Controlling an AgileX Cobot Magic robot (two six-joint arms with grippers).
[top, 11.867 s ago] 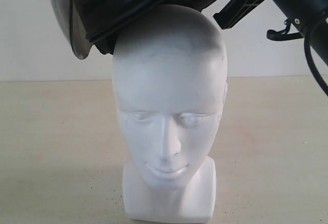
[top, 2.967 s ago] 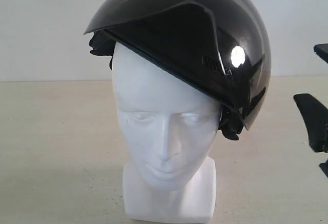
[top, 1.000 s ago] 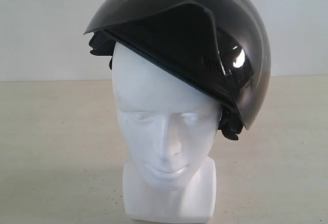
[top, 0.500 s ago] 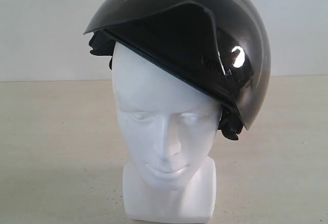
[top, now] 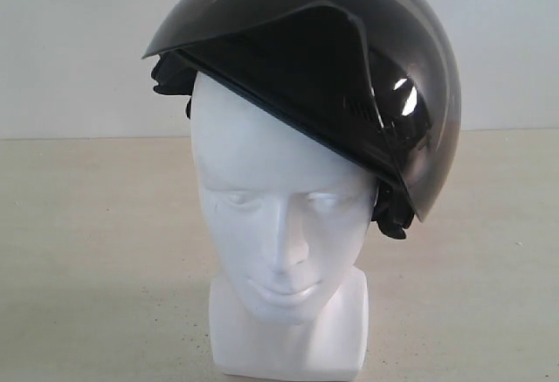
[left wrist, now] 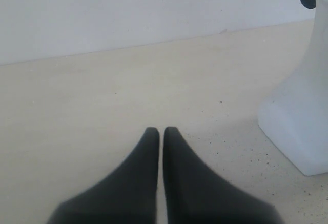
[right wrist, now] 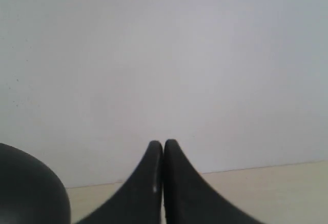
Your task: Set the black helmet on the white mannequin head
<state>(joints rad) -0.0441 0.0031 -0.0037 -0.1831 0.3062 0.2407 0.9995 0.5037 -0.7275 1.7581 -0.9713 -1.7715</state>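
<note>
Helmet sitting tilted on the head, covering its crown, head standing upright on the counter, left hand lying closed and empty near the neck base, right hand likewise closed, gripping nothing

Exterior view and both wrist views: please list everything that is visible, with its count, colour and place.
black helmet: one, black, sitting tilted on the white mannequin head
white mannequin head: one, white, upright on the table, facing the exterior camera
table: one, beige, under the head
wall: one, white, behind the table
left tool: one, black, shut and empty, over the table, apart from the head's base
right tool: one, black, shut and empty, pointing toward the wall
</note>
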